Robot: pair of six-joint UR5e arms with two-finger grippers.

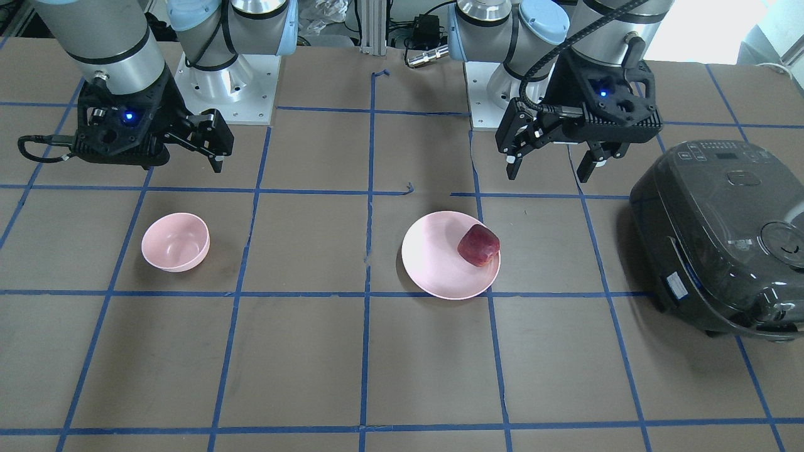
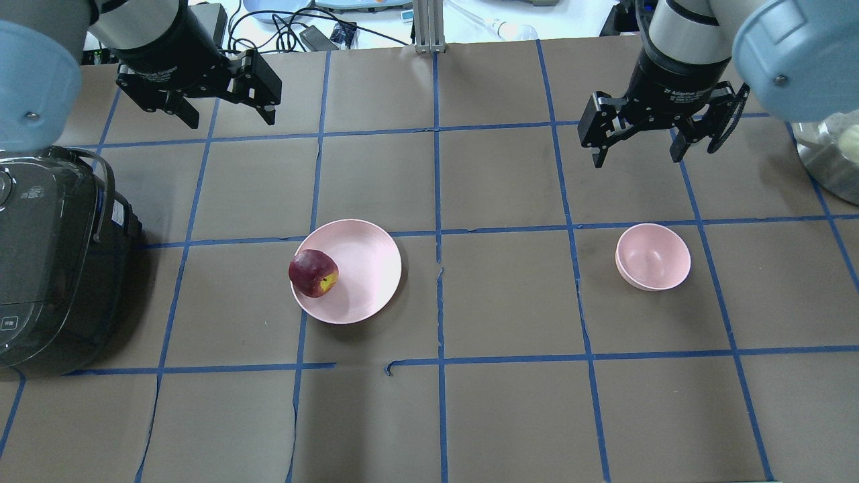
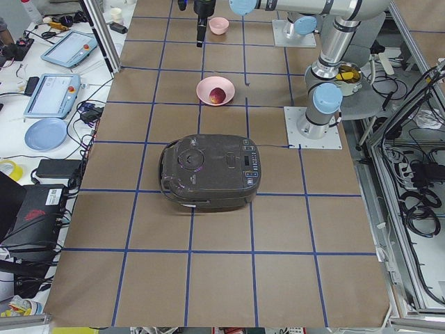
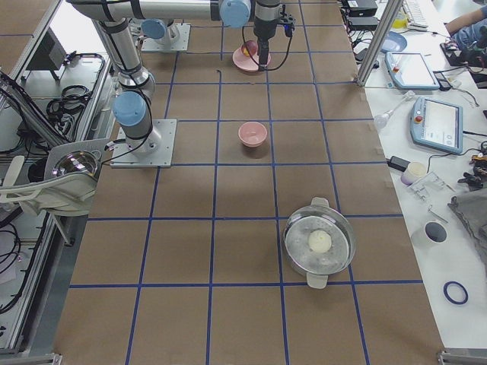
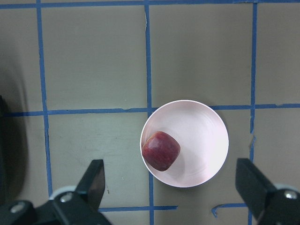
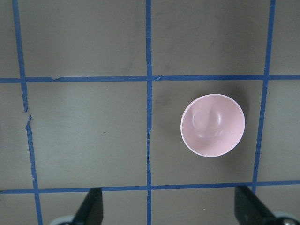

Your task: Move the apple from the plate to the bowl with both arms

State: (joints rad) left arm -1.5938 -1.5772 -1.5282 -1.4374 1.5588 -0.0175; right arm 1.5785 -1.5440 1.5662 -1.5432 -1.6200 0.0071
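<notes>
site: robotics lab | evidence: two arms [image 4: 131, 110] bolted to tape-gridded table [image 2: 503, 416], teach pendants [image 3: 50, 94], loose cabling [image 3: 417, 202] beside side benches [image 3: 14, 149]

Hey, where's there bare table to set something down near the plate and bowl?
The squares between the plate and the bowl are bare, as is the strip on the operators' side of both. It's tight by the rice cooker, near the apple.

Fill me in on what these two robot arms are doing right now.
Nothing is held yet. The small dark red apple sits near the edge of the flat round pale pink plate. The left claw hangs open in the air near the plate, and the right claw hangs open near the small deep pale pink bowl, which is empty. Neither touches anything.
</notes>
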